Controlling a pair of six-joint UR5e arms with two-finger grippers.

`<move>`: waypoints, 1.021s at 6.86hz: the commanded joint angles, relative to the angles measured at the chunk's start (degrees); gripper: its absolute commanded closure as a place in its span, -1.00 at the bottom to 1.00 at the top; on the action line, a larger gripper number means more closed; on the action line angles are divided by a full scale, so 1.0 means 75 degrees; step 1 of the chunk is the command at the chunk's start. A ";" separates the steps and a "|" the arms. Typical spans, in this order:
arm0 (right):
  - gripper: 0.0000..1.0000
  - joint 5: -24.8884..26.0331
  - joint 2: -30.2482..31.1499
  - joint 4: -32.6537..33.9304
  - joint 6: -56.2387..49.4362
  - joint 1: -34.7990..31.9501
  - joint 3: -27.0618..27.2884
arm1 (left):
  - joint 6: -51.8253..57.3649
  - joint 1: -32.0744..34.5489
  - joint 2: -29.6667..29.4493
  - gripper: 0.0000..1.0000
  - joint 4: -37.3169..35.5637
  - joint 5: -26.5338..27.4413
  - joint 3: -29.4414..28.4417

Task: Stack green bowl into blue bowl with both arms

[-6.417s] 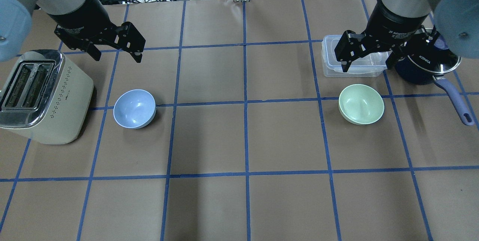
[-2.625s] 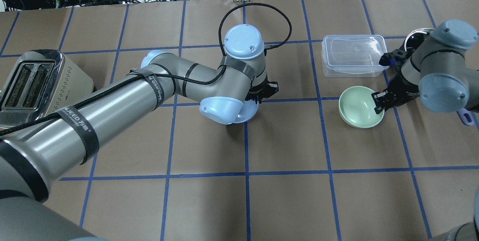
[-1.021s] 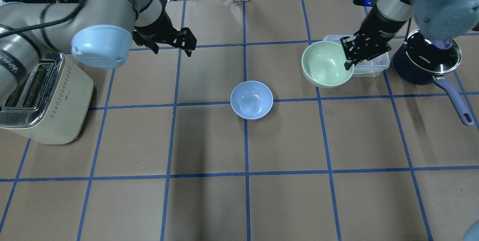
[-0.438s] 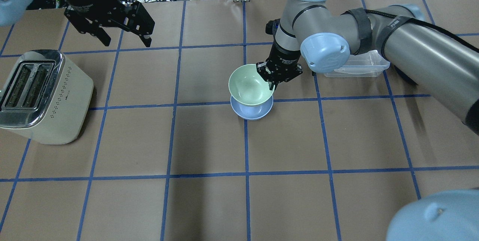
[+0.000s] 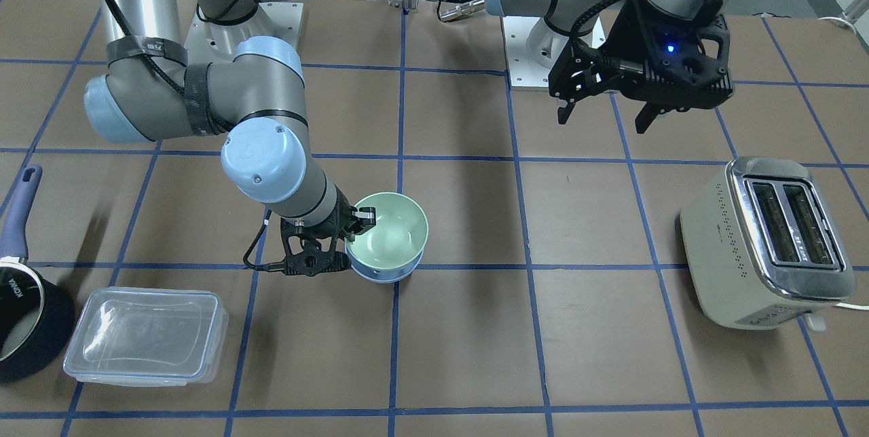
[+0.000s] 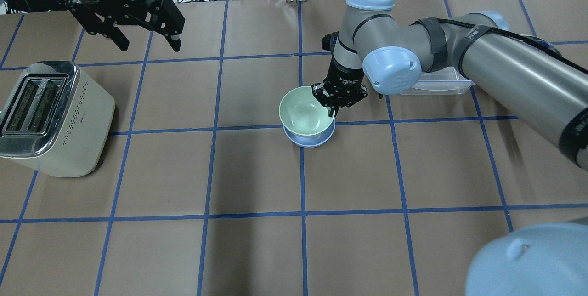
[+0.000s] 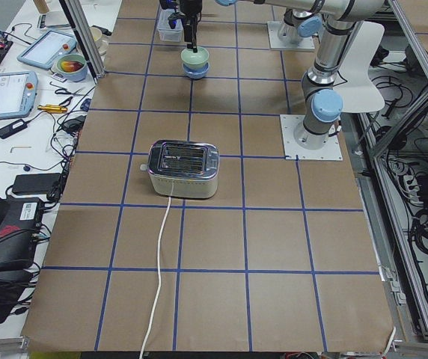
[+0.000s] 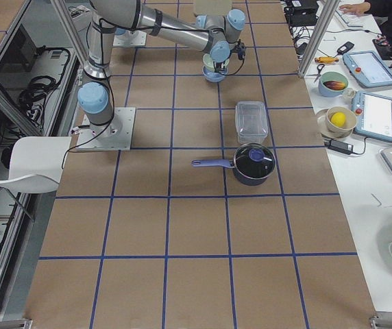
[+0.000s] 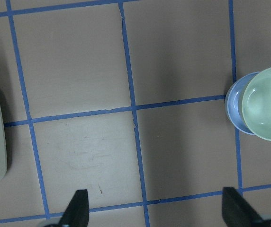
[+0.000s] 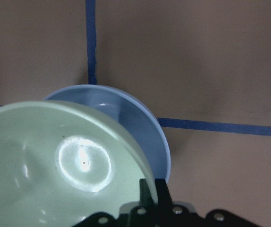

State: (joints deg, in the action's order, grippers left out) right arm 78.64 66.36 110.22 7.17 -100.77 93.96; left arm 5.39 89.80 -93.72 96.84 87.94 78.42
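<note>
The pale green bowl (image 6: pixel 301 113) is held low over the pale blue bowl (image 6: pixel 314 142) at the table's middle, partly nested in it and offset a little. I cannot tell if it rests fully. My right gripper (image 6: pixel 334 105) is shut on the green bowl's rim, one finger inside and one outside; the right wrist view shows the green bowl (image 10: pixel 55 165) above the blue bowl (image 10: pixel 126 118). My left gripper (image 6: pixel 150 48) is open and empty, raised at the far left. Its wrist view shows both bowls (image 9: pixel 267 109) at the right edge.
A cream toaster (image 6: pixel 50 116) stands at the left edge. A clear lidded container (image 5: pixel 146 335) and a dark navy saucepan (image 5: pixel 20 315) stand on the robot's right side. The right arm (image 6: pixel 505 66) stretches over the container.
The left arm brought the blue bowl to the middle, let go and drew back. The right gripper took the green bowl, carried it over and lowered it into the blue bowl.
</note>
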 commanded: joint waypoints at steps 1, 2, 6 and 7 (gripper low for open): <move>-1.00 0.0095 0.0069 0.0466 0.0086 0.0018 0.0071 | -0.0039 0.0003 -0.0076 -1.00 0.0073 0.0086 -0.0027; -1.00 0.0119 0.0198 0.0341 0.0087 0.0134 -0.0011 | -0.0248 0.0003 -0.0136 -1.00 0.0061 0.0273 0.0066; -1.00 0.0951 0.1976 -0.1860 -0.0089 0.1503 -0.0561 | -0.0191 0.0026 -0.0230 -1.00 -0.0138 0.0346 0.0067; -1.00 0.1300 0.2212 -0.2177 -0.0321 0.1553 -0.0655 | -0.0180 0.0027 -0.0184 -1.00 -0.0138 0.0369 0.0102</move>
State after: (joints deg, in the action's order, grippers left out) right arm 85.94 80.22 97.33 6.17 -90.59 90.17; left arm 3.96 89.92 -95.33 95.80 90.54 78.98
